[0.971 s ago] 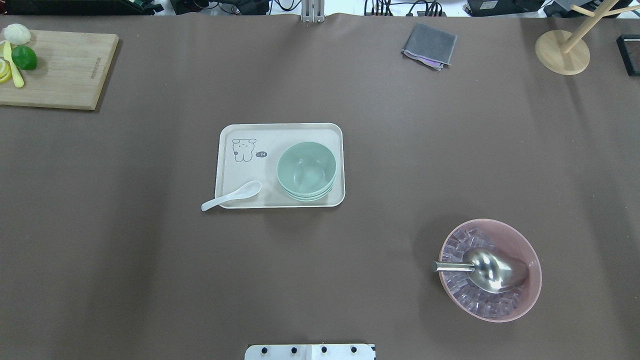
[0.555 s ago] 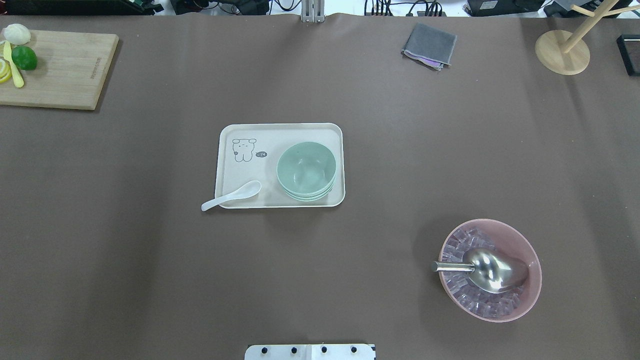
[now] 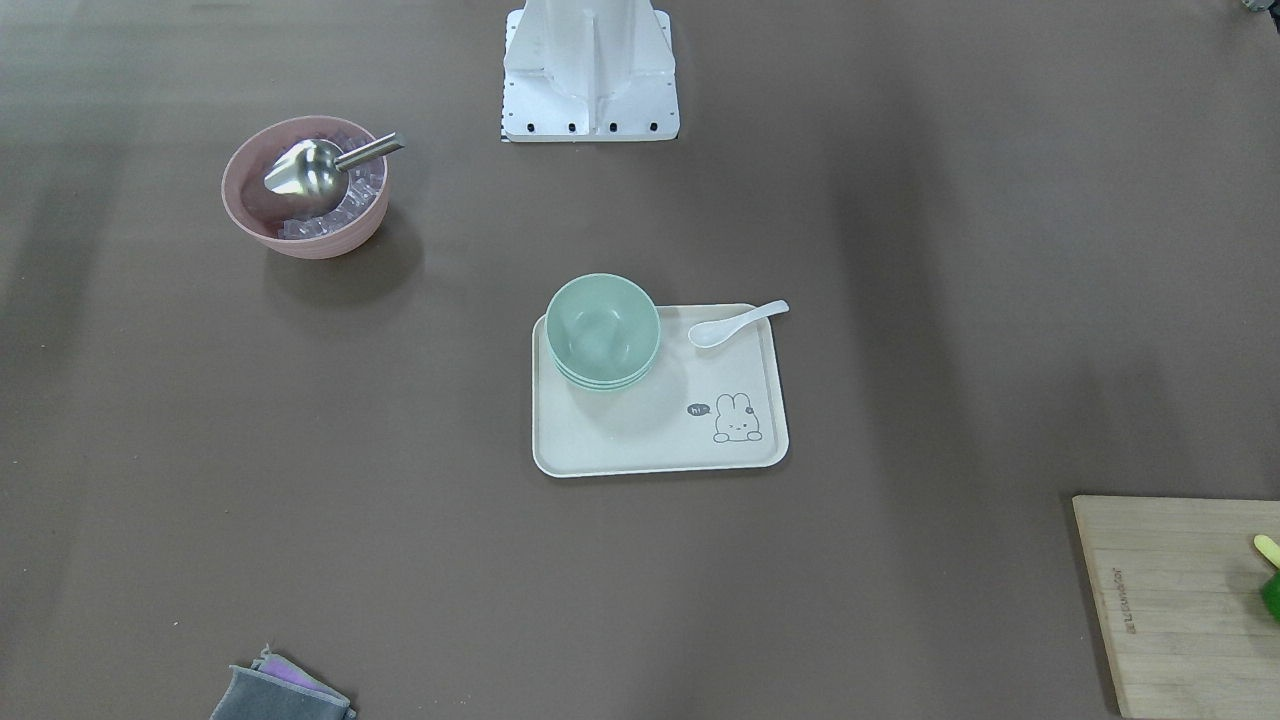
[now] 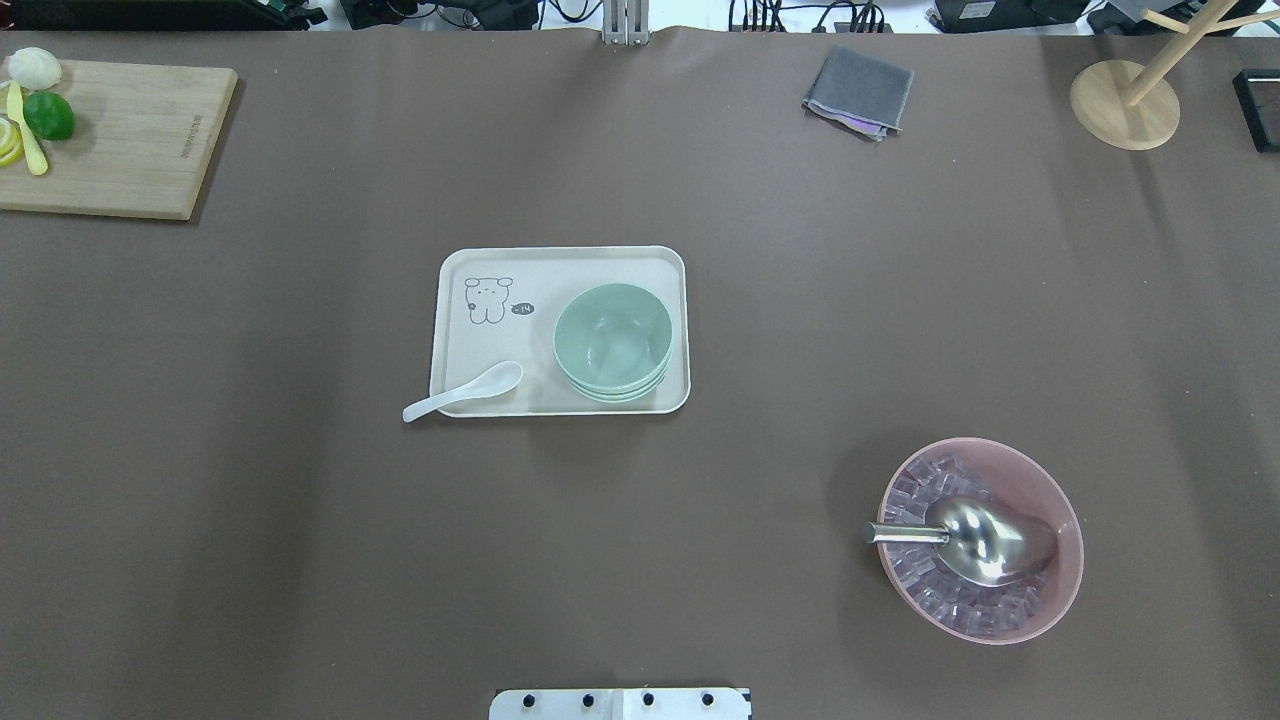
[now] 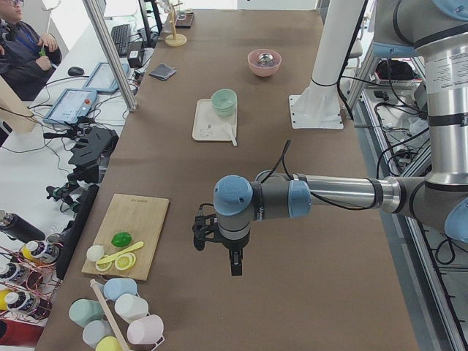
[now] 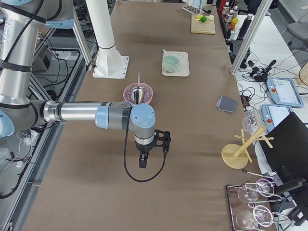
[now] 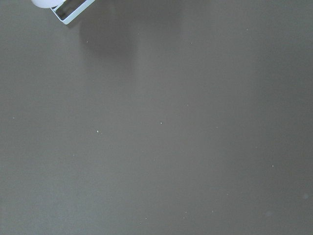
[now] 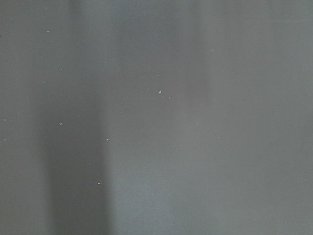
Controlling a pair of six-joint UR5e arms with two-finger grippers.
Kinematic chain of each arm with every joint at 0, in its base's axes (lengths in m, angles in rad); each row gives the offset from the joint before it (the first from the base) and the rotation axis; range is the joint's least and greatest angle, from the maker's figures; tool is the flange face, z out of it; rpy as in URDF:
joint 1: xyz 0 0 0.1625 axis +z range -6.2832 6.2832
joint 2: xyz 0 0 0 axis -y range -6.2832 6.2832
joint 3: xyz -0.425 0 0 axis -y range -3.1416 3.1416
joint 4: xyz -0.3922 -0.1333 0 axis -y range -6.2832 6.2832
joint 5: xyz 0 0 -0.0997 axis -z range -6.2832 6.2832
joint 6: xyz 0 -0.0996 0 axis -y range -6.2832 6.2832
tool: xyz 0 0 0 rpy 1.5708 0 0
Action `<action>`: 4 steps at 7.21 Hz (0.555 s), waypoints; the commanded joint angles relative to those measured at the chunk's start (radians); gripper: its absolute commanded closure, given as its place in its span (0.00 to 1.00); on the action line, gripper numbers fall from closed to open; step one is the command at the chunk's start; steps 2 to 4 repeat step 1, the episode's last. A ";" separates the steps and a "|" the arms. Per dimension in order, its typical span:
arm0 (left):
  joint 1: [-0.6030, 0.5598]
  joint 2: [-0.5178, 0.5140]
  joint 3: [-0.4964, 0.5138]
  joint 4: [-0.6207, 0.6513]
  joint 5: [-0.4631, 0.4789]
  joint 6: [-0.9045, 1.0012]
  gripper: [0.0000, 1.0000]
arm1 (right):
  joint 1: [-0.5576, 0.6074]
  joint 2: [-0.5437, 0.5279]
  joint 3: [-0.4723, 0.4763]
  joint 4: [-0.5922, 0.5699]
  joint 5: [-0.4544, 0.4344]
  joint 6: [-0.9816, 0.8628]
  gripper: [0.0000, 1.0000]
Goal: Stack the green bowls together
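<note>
Risk looked low: the green bowls (image 4: 612, 340) sat nested as one stack on the cream tray (image 4: 580, 265), well apart from both pincers. The left gripper (image 5: 234, 262) hung over bare table far toward one end. The right gripper (image 6: 143, 162) hung toward the other, with the pink bowl (image 4: 1040, 475) between it and the stack. Whether either was wide or narrow I could not tell from the side views. Trouble would come only if an arm swept low across the tray, clipping the stack's rim or the white spoon (image 4: 465, 392) and tipping the bowls apart.
</note>
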 commanded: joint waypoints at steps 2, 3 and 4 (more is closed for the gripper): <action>0.000 0.000 0.001 0.000 0.000 0.000 0.02 | -0.001 0.000 0.002 0.001 0.014 -0.001 0.00; 0.000 0.000 0.001 0.000 0.000 0.000 0.02 | -0.001 0.000 0.002 0.001 0.014 -0.001 0.00; 0.000 0.000 0.001 0.000 0.000 0.000 0.02 | -0.001 0.000 0.002 0.001 0.014 -0.001 0.00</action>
